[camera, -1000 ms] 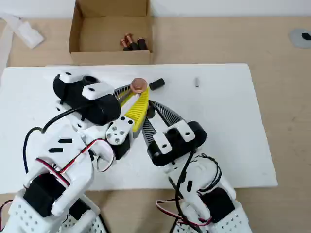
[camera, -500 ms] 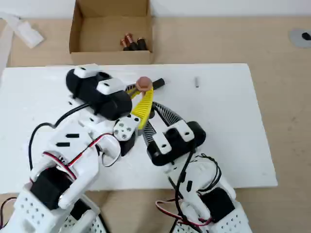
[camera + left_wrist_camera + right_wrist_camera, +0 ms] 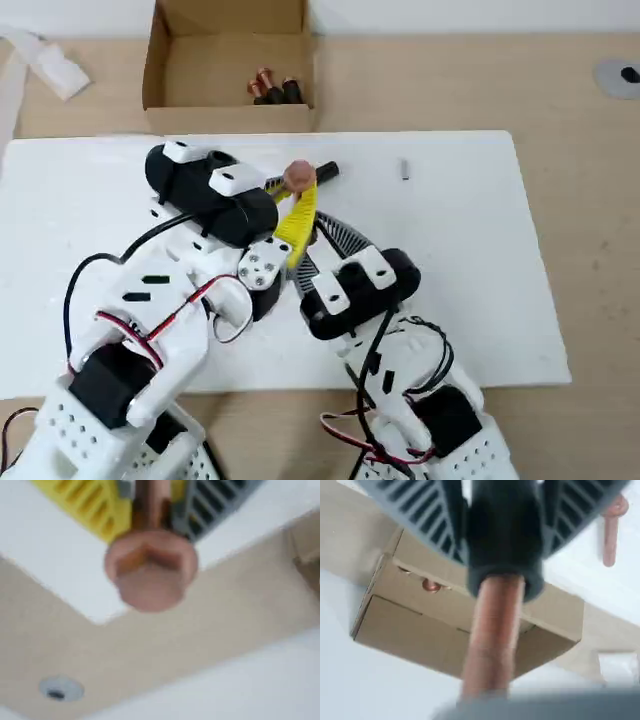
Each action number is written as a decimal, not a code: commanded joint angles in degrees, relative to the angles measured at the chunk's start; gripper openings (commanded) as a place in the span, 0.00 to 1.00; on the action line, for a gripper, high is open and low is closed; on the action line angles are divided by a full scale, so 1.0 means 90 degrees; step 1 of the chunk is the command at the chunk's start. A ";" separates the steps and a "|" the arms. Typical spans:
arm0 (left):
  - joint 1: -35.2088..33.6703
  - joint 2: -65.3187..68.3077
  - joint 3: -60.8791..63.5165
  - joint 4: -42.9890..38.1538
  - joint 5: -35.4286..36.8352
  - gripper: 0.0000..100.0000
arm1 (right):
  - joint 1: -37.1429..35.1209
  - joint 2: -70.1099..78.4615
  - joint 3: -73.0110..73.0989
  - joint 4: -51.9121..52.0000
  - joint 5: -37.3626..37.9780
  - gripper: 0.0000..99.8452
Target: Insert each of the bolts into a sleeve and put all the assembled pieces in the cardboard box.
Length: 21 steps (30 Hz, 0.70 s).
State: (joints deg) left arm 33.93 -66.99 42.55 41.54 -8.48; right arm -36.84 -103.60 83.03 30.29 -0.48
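My left gripper [image 3: 297, 192] [image 3: 150, 517], one finger yellow and one grey, is shut on a copper bolt [image 3: 298, 176] just under its hexagonal head [image 3: 150, 572]. Close beside it, my right gripper [image 3: 312, 232] [image 3: 504, 562] is shut on a black sleeve [image 3: 504, 545], and a copper shaft [image 3: 492, 640] sticks out of the sleeve's mouth. A loose black sleeve [image 3: 325, 172] lies on the white mat [image 3: 470, 260] by the bolt head. Another copper bolt [image 3: 609, 535] lies on the mat. The cardboard box [image 3: 155, 70] [image 3: 420, 625] holds a few assembled pieces [image 3: 272, 88].
A small grey pin [image 3: 405, 169] lies on the mat to the right. A white object [image 3: 50, 65] sits left of the box, and a grey disc [image 3: 620, 76] [image 3: 59, 689] lies at the table's far right. Both arm bases crowd the mat's near edge.
My left arm has swung right with the bolt, bringing it over the right gripper's sleeve; the yellow finger now stands steeper. The right arm shifted only slightly.
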 commanded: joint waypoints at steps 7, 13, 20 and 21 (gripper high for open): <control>-0.0059 0.0024 -0.0625 0.0547 0.0176 0.01 | -0.0093 -0.0737 -0.0044 -0.0127 0.0039 0.01; -0.0088 0.0024 -0.0625 0.0547 0.0410 0.05 | -0.0093 -0.0737 -0.0044 -0.0127 0.0059 0.01; -0.0469 0.0024 -0.0635 0.0537 0.1534 0.13 | -0.0083 -0.0737 -0.0044 -0.0127 0.0068 0.01; -0.0479 0.0024 -0.0635 0.0547 0.1543 0.12 | -0.0083 -0.0737 -0.0044 -0.0117 0.0068 0.01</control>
State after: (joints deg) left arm 31.47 -66.46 40.62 46.64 4.00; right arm -36.92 -103.60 82.95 30.20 -0.48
